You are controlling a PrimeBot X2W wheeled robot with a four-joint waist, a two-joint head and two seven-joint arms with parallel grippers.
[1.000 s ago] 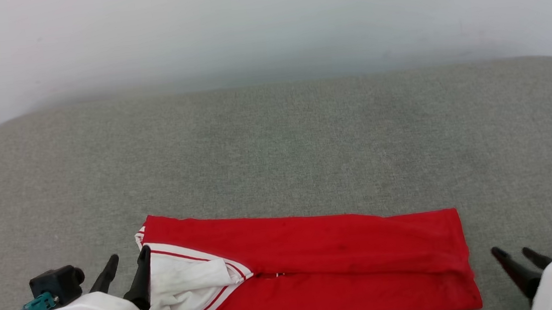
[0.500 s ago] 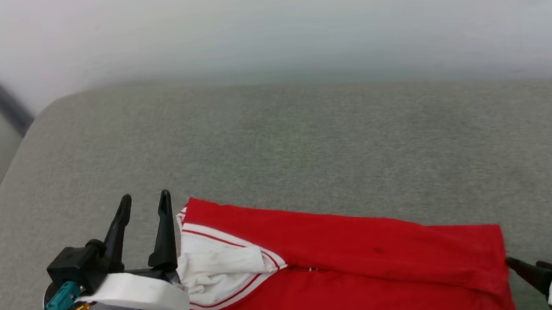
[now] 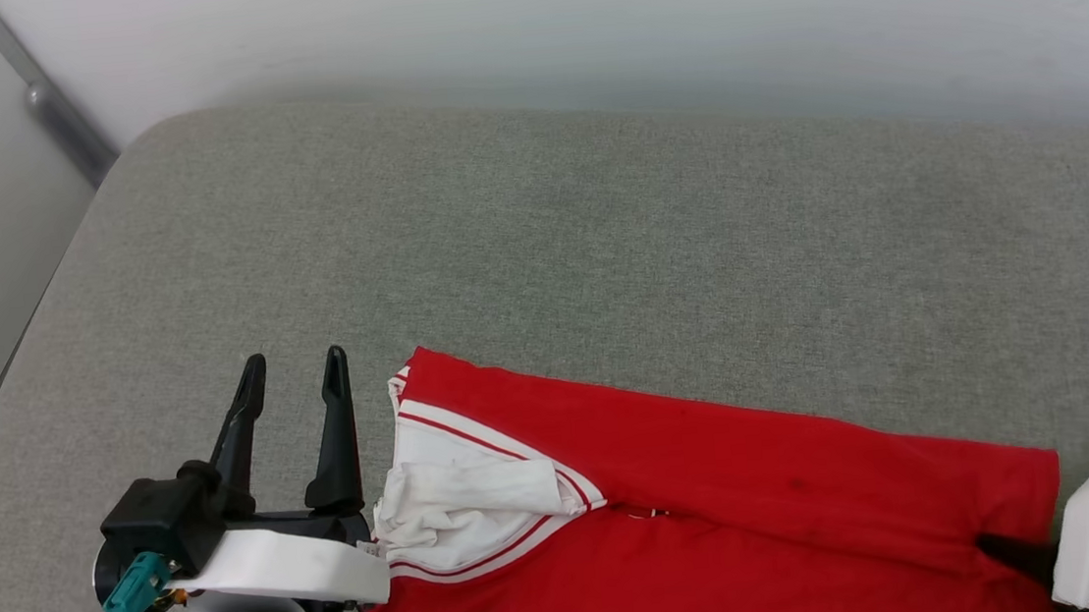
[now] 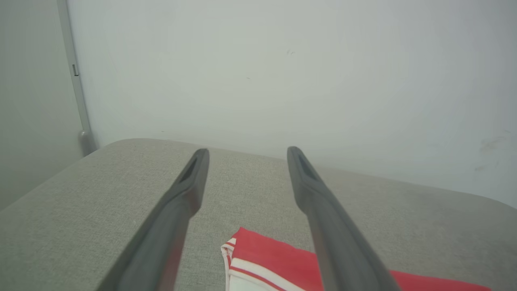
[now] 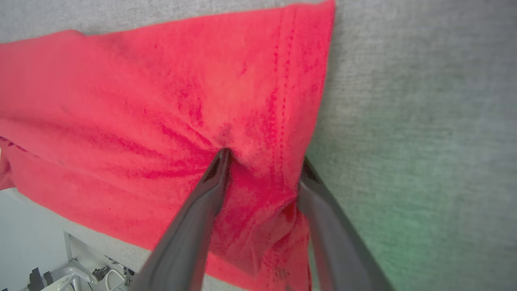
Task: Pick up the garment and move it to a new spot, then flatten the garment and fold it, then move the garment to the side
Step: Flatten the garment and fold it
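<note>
The garment (image 3: pixel 741 525) lies on the grey cushion as a long red strip folded lengthwise, its white sleeve with striped trim at the left end. My left gripper (image 3: pixel 295 359) stands open just left of that sleeve end, nothing between its fingers. In the left wrist view the left gripper (image 4: pixel 247 151) points over the garment's corner (image 4: pixel 266 258) toward the wall. My right gripper (image 3: pixel 1014 551) is at the garment's right end. In the right wrist view the right gripper (image 5: pixel 264 157) has its fingers spread astride the hem of the garment (image 5: pixel 161 101), with bunched red cloth between them.
The grey cushion (image 3: pixel 598 242) reaches back to a pale wall (image 3: pixel 579 27). Its rounded left edge drops off beside a metal post (image 3: pixel 54 102). Below the cushion's front edge, floor and robot parts (image 5: pixel 80 275) show in the right wrist view.
The head camera has swung, shifting the whole picture. My right gripper has come from beside the garment onto its right hem. My left gripper has risen beside the sleeve.
</note>
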